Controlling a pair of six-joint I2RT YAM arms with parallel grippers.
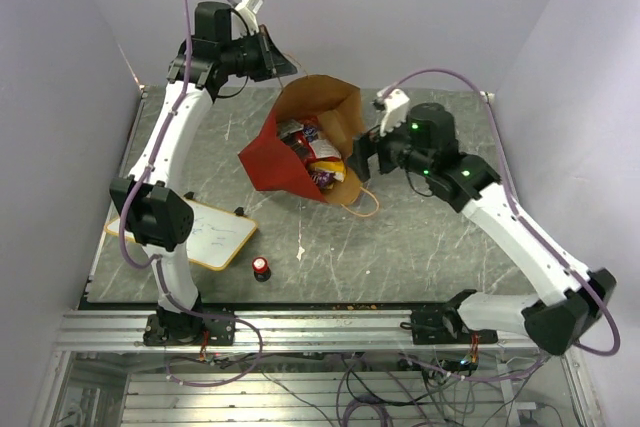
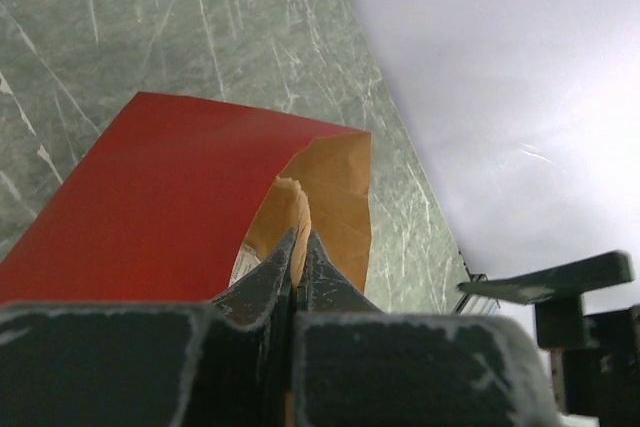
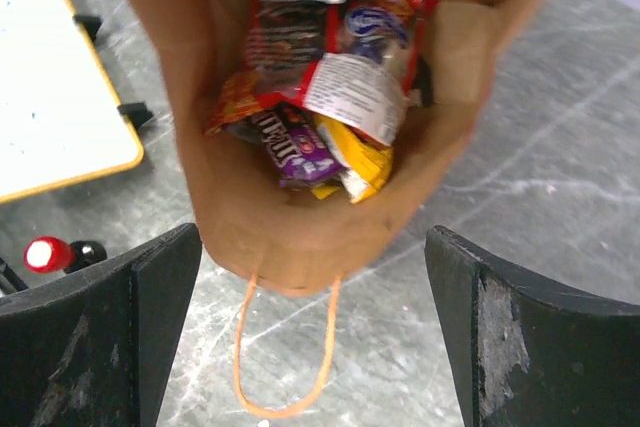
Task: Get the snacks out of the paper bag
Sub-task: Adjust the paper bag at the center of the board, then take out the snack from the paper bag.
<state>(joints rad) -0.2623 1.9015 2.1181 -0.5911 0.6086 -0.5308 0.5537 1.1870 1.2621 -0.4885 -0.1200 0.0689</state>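
Inside one paper bag [image 3: 215,217], several snacks [image 3: 330,97]

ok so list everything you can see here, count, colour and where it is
paper bag: one, red outside, brown inside, mid-table, tilted with its mouth towards the right arm
snacks: several, exact count unclear, red, purple, yellow and white wrappers, all inside the paper bag
whiteboard: one, white with a wood frame, near left of the table
knob: one, black with a red top, just right of the whiteboard
table: one, grey-green marbled, under everything
left gripper: one, dark, shut on the paper bag's far handle
right gripper: one, dark, open, in front of the bag's mouth
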